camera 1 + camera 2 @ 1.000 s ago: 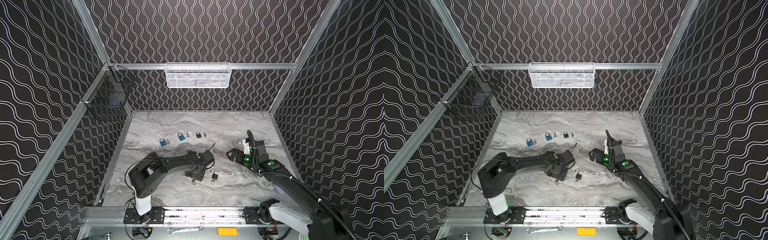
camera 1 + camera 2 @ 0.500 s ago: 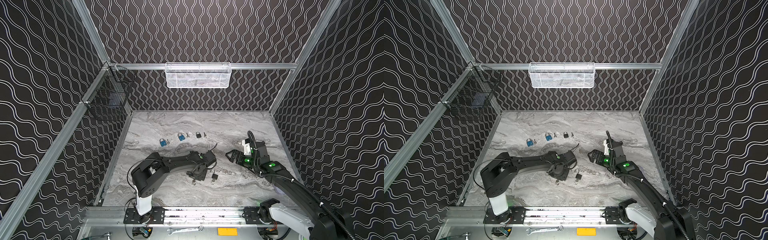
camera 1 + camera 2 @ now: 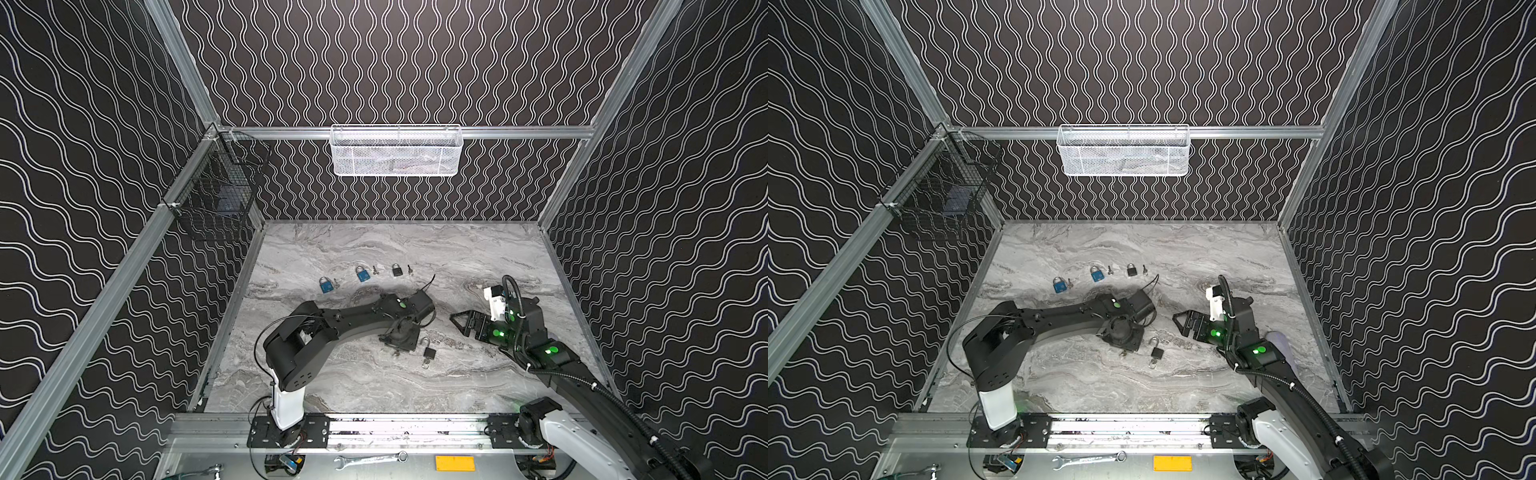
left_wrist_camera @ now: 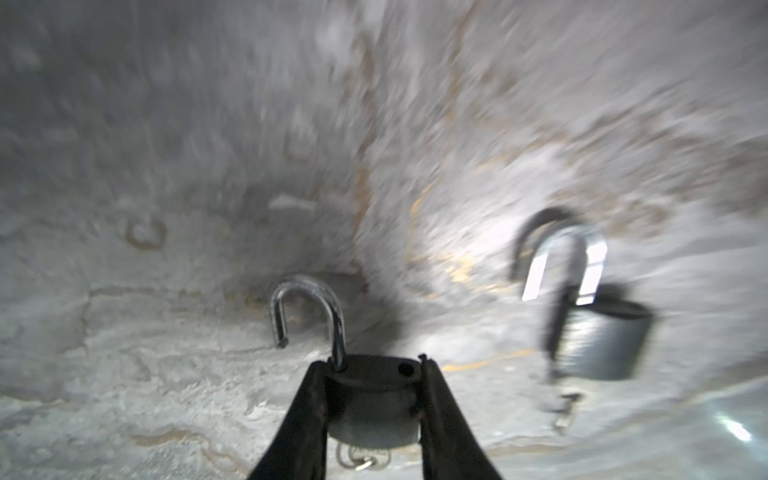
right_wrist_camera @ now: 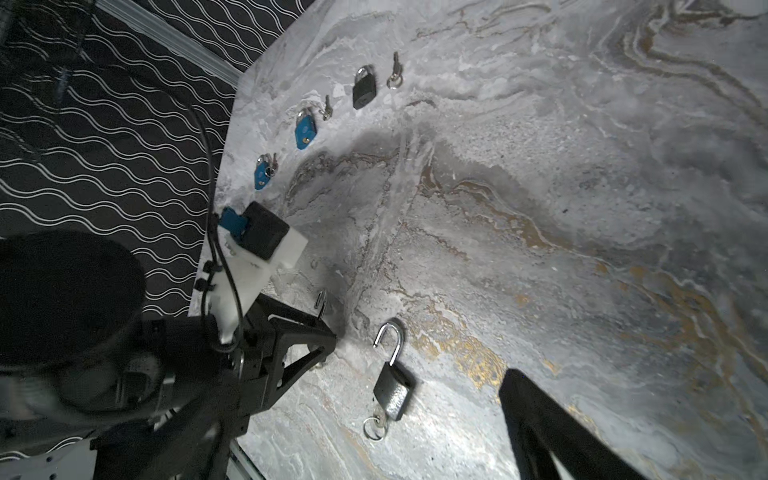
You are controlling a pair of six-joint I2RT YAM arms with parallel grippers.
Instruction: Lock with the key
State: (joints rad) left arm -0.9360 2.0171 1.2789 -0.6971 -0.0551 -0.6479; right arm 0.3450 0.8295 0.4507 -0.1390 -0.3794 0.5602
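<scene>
My left gripper (image 4: 372,362) points down at the marble table (image 3: 478,257) and is shut on a black padlock (image 4: 370,399). Its shackle (image 4: 307,299) stands swung open, and a key ring (image 4: 363,455) shows under the body. In both top views the left gripper (image 3: 401,338) hides this padlock. A second black padlock (image 3: 429,353) (image 5: 394,390) lies just to its right, shackle open, with a key (image 5: 376,426) in its base. My right gripper (image 3: 461,324) hovers open to the right of this padlock, holding nothing. One of its fingers (image 5: 540,415) shows in the right wrist view.
Two blue padlocks (image 3: 326,285) (image 3: 362,274) and a black one (image 3: 397,270) lie in a row behind the arms, each with a key beside it. A white mesh basket (image 3: 395,151) hangs on the back rail. A black wire basket (image 3: 216,199) hangs at the left.
My left gripper's jaws have closed onto the padlock beneath it. The right gripper has drifted slightly toward the front and stays open.
</scene>
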